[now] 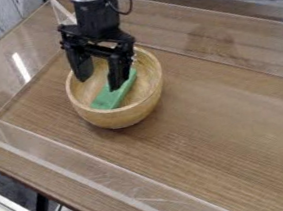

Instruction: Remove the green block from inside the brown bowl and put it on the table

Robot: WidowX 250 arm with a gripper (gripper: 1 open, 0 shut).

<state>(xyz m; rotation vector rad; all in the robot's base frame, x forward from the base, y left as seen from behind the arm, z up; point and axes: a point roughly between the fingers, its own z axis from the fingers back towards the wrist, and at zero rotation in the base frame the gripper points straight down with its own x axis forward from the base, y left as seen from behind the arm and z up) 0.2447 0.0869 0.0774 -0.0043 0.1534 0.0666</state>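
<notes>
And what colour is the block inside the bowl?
Bright green, plain; it shows in the camera view.

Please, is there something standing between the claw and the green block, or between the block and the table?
Nothing visible stands between the open claw and the green block. Between the block and the table stands the wall of the brown bowl, all around the block.

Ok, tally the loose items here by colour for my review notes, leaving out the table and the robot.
Green: 1, the block
Light tan: 1, the wooden bowl
Total: 2
</notes>
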